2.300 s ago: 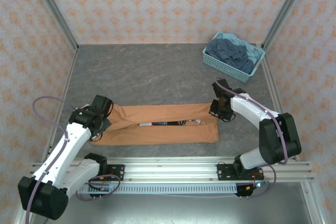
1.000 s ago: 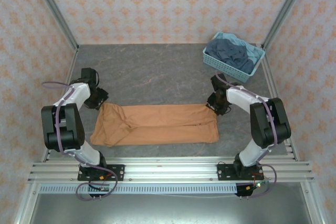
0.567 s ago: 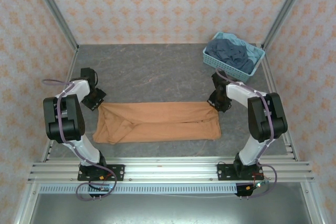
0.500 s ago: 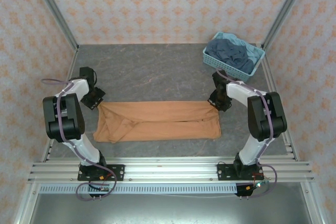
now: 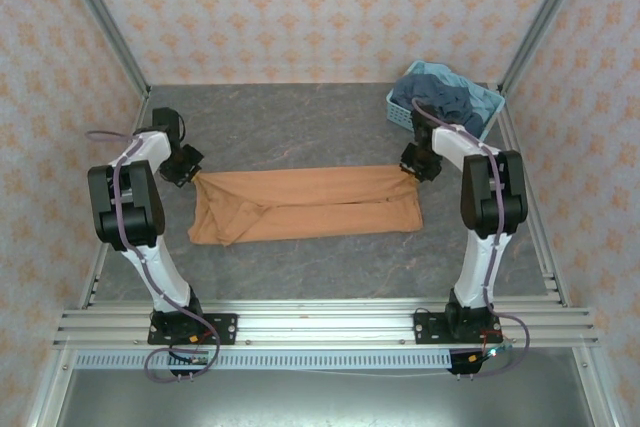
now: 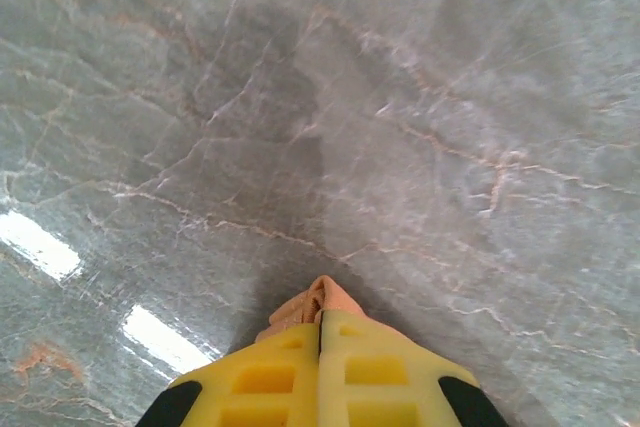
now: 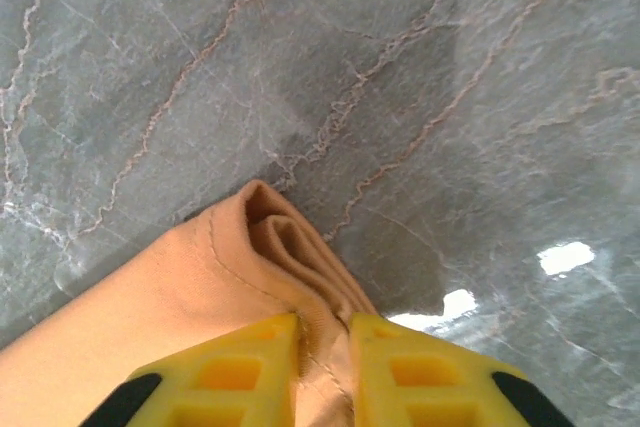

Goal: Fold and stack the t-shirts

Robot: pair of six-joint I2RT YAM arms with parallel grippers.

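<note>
Nearest the arm bases the tabletop (image 5: pixel 300 267) is bare stone. Past that, the orange-tan t-shirt (image 5: pixel 300 205) lies flat midway between the near and far edges, folded into a long narrow band. Its long axis runs left-right, parallel to the near edge. I cannot tell which end is collar and which is hem. The near long edge lies free. On the far long edge, the left end effector (image 5: pixel 192 172) is at the far-left corner of the band and the right end effector (image 5: pixel 413 169) at the far-right corner, one arm per end, neither nearer. Left wrist view: the left end effector (image 6: pixel 320 319) is pressed together on a small nub of orange cloth (image 6: pixel 318 297). Right wrist view: the right end effector (image 7: pixel 322 322) pinches a thicker folded hem (image 7: pixel 280 237). From each grip the cloth runs inward and toward the near edge. Judgement: the next move is to let go of both corners, the band staying where it is. Far-right corner: basket (image 5: pixel 487 117) holding the navy t-shirts (image 5: pixel 450 99), well apart.
</note>
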